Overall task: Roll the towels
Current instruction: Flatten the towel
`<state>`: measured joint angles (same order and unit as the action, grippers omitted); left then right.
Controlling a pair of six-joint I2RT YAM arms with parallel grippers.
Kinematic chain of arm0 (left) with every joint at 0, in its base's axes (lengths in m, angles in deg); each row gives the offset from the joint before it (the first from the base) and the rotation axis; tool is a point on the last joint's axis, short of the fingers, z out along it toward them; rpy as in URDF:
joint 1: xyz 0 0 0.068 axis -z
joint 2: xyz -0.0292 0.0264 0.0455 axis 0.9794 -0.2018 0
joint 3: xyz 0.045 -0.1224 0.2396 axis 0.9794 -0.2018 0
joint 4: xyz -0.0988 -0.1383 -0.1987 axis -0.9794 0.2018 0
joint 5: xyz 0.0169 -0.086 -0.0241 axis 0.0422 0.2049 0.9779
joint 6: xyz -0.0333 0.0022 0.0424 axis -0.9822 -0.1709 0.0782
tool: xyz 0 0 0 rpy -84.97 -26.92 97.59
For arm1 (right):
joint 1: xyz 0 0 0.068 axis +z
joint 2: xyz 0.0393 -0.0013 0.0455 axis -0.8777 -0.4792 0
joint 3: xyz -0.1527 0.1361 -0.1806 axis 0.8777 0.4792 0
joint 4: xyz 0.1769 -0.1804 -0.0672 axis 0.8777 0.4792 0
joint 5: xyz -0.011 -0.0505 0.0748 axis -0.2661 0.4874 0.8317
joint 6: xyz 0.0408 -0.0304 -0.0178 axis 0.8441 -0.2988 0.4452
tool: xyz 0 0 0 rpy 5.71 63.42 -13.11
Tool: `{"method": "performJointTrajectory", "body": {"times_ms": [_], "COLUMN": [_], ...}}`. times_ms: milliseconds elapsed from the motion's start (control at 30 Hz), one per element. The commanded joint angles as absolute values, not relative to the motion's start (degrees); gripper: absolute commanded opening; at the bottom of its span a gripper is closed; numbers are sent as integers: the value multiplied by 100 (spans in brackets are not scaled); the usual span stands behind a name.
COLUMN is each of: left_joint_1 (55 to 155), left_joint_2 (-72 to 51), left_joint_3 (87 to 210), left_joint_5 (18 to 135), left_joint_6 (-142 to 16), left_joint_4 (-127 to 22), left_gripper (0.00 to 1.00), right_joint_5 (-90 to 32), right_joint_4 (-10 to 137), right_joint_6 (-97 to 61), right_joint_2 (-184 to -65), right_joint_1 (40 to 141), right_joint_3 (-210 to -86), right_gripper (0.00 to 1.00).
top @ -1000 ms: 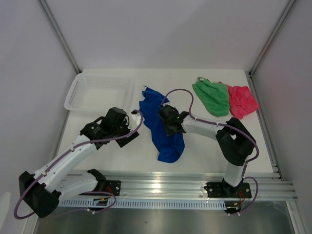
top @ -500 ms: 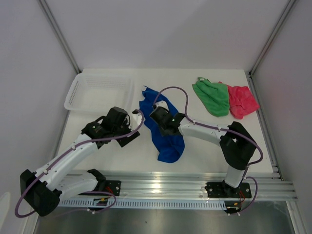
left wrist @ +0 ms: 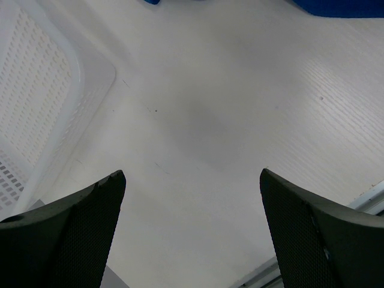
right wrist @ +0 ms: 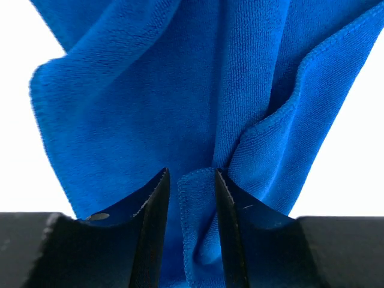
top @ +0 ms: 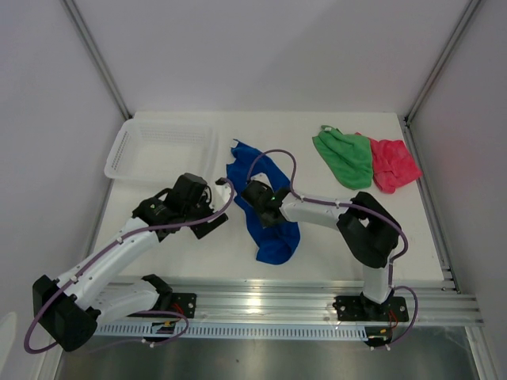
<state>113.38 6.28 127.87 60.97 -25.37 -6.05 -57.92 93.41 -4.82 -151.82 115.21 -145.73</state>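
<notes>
Pinching a fold of the blue towel
The right gripper is closing on it; the left gripper is spread wide over the table, farther left.

In the right wrist view the blue towel runs off the top edge and its lower end disappears behind the dark fingers of the right gripper, so it cannot be told whether the fold standing between them is pinched or only touched. From above, that gripper's wrist covers its own fingertips and the stretch of towel beneath it. In the left wrist view the basket is cut off by the left edge, only slivers of the towel show at the top edge, and the left gripper has both finger bases cropped by the bottom edge.
</notes>
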Motion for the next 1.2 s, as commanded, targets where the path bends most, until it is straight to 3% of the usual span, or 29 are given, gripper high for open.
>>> {"method": "performJointTrajectory", "body": {"times_ms": [0,100,200,233,467,633,833,1167], "left_joint_1": [11351,11351,11342,11351,11763,13447,14812,14998], "left_joint_2": [753,771,780,780,763,176,-1205,-2375], "left_joint_3": [12732,12732,12741,12758,13083,13128,13215,13576], "left_joint_5": [6242,6277,6329,6347,6568,6005,5924,7305], "left_joint_6": [-2610,-2619,-2610,-2593,-2207,-1302,-765,-685], "left_joint_4": [-695,-686,-660,-642,-308,-754,-1265,-1872], "left_gripper": [95,95,95,95,88,88,88,86], "right_joint_5": [-6053,-6088,-6175,-6202,-5650,-3989,-3276,-3345], "right_joint_4": [9404,9396,9431,9431,9011,8342,8235,7875], "right_joint_6": [-483,-448,-369,-351,-167,281,343,738], "right_joint_2": [-15249,-15224,-15058,-14978,-13775,-12483,-11673,-11321], "right_joint_1": [11542,11551,11551,11551,10912,9795,8739,8598], "right_joint_3": [-14672,-14628,-14628,-14610,-13788,-12512,-11474,-10708], "right_gripper": [39,29,3,0,0,0,0,0]}}
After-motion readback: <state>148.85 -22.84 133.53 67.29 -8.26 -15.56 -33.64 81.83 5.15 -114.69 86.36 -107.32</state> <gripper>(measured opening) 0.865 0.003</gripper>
